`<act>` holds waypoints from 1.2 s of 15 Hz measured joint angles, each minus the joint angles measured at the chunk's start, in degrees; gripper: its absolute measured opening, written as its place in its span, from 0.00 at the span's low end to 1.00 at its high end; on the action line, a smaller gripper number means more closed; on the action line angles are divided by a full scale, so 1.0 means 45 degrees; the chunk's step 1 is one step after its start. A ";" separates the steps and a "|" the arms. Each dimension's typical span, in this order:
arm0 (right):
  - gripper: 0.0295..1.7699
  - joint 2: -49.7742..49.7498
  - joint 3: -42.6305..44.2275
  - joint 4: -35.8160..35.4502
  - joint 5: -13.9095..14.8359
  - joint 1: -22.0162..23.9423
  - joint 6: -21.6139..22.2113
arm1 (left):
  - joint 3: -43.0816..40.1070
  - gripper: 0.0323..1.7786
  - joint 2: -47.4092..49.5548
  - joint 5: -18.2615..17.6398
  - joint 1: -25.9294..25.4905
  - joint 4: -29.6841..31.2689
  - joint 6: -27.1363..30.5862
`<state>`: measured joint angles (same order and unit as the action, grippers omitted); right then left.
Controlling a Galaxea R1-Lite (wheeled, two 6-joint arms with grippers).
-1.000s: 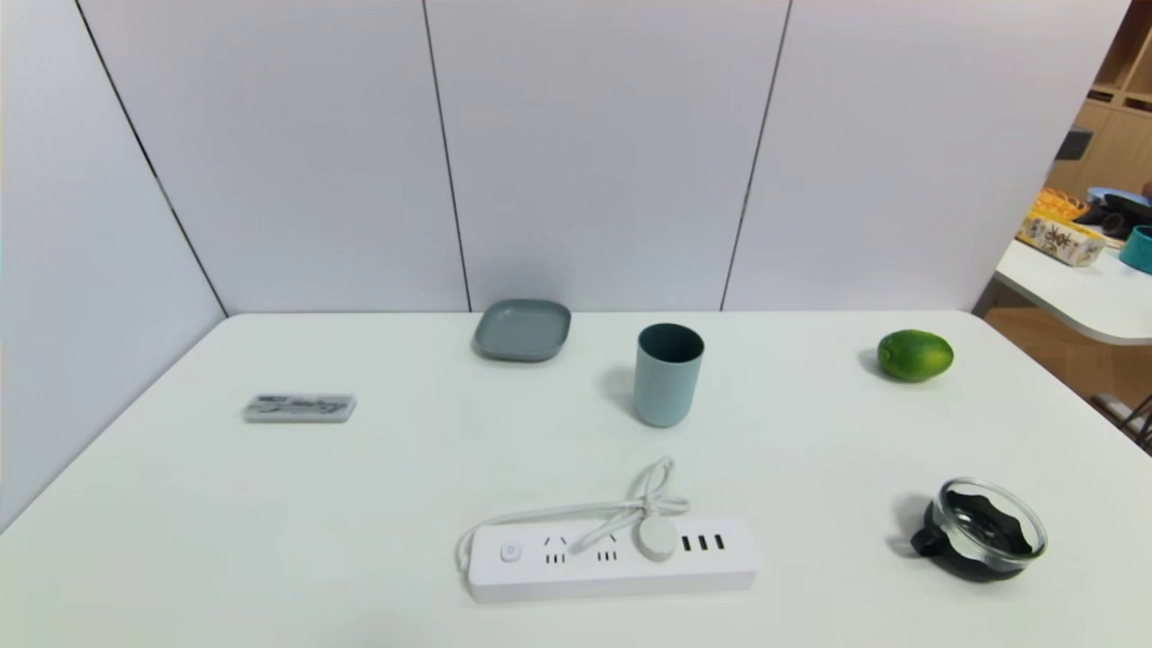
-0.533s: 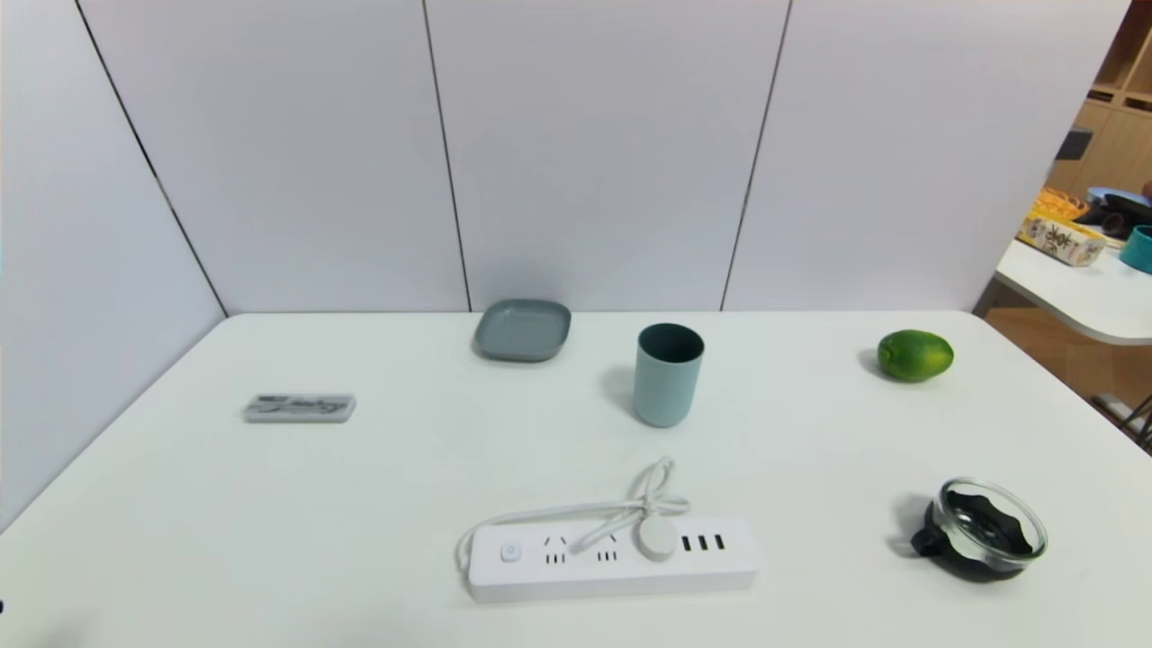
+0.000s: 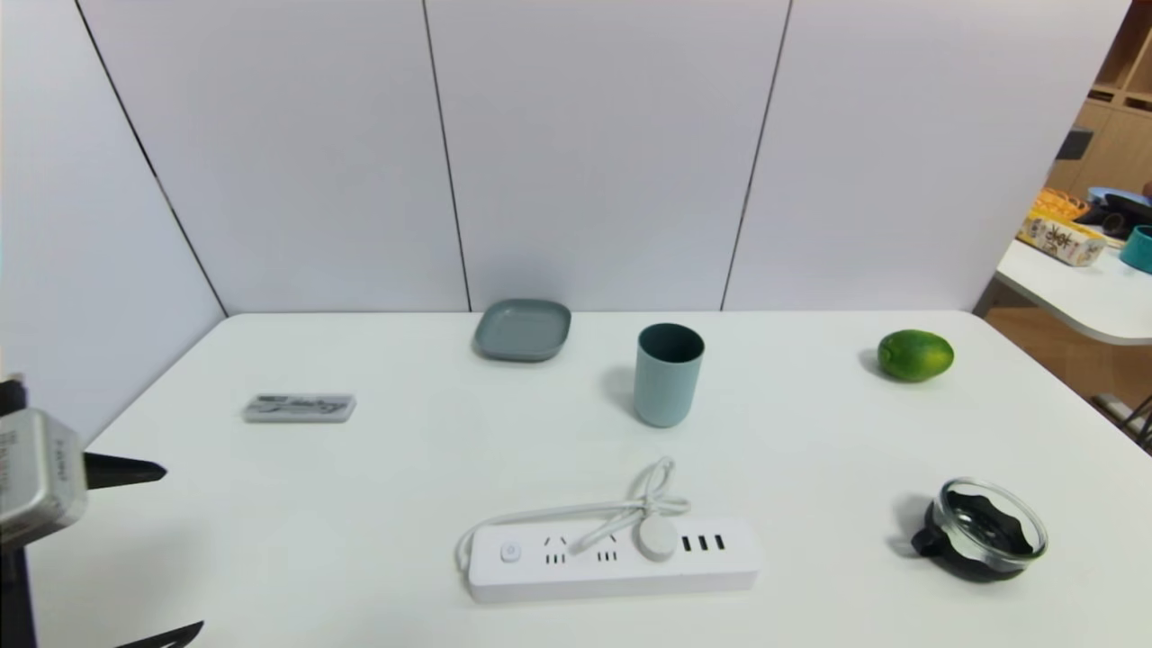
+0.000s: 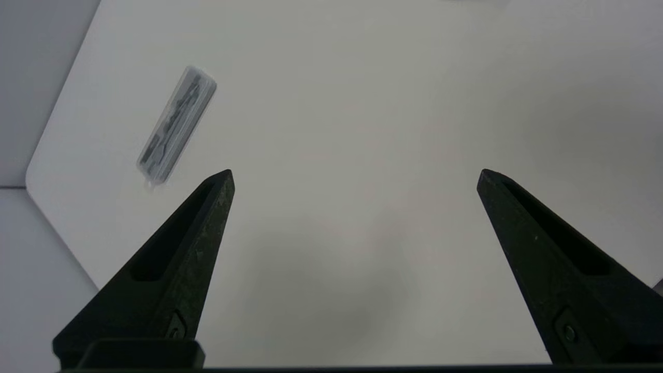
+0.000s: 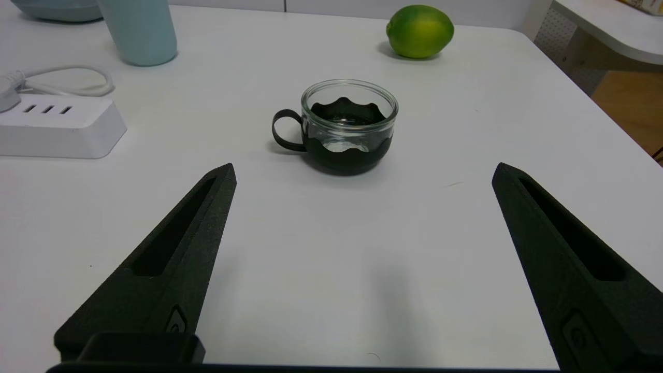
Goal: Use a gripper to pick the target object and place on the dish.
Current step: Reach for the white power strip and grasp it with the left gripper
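Left hand [image 3: 184, 551], spread wide and ungrasping, hovers left of the power strip [image 3: 612, 576].

Left gripper [image 3: 184, 552] partly beyond frame

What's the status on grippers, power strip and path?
Left gripper open, empty, over table's left side. Right gripper open, parked before glass cup. Power strip on table, ungripped.
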<state>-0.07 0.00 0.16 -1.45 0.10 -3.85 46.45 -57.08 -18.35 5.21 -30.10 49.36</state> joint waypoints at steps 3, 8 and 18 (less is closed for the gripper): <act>0.97 0.0000 0.0000 0.0005 -0.0005 0.0000 0.0011 | 0.1127 0.95 -0.2476 -0.0141 0.1517 -0.0065 0.0301; 0.97 0.0000 0.0000 0.0000 -0.0005 0.0000 0.0005 | 0.3822 0.95 -0.6556 -0.0125 0.4085 -0.0103 0.0325; 0.97 0.0000 0.0000 0.0000 -0.0005 0.0000 0.0005 | 0.6932 0.95 -1.0703 -0.0119 0.7287 -0.0114 -0.1016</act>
<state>-0.07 0.00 0.16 -1.48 0.10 -3.83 77.64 -105.24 -18.88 38.00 -30.61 44.79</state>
